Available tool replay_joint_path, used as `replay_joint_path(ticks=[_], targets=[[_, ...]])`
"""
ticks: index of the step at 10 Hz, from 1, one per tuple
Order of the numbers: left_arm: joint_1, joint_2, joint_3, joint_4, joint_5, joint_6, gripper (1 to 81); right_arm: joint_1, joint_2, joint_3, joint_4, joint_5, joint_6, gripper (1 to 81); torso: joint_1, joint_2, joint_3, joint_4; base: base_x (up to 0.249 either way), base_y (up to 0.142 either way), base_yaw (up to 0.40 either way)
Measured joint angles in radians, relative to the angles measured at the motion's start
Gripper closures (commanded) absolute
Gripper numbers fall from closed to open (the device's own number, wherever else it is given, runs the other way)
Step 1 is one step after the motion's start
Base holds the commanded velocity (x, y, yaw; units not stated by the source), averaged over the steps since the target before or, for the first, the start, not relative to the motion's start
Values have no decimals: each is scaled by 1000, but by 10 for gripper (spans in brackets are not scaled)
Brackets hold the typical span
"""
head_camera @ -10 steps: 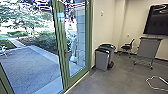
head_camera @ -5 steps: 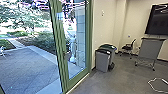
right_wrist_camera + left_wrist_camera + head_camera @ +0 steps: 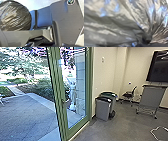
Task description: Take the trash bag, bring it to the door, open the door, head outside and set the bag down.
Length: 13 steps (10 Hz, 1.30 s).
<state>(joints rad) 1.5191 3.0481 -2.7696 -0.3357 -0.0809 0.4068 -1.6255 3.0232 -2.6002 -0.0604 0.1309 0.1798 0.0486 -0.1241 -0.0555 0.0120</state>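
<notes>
Much paved yard (image 3: 27, 115) lies beyond the green-framed glass door (image 3: 58, 89). Two grey bins (image 3: 103, 109) stand against the wall, a place which should leave the doorway free. The trash bag (image 3: 15, 17) is near the robot's own base (image 3: 65, 18). Its folds gather tightly, where the fingers of the left gripper (image 3: 148, 41) seem closed around the neck, likely to keep it shut for carrying. About the right gripper, I cannot tell.

The bins (image 3: 103, 109) stand right of the door (image 3: 60, 97), left of the chair (image 3: 129, 95) and screen (image 3: 158, 67).
</notes>
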Motion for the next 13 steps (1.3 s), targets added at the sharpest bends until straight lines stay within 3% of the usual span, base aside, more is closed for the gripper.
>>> replay_joint_path(ticks=[13], targets=[[0,0,0,0,0,0,811,0,1,-1,0,0,0,10,0,0,0,0,160,0,0]])
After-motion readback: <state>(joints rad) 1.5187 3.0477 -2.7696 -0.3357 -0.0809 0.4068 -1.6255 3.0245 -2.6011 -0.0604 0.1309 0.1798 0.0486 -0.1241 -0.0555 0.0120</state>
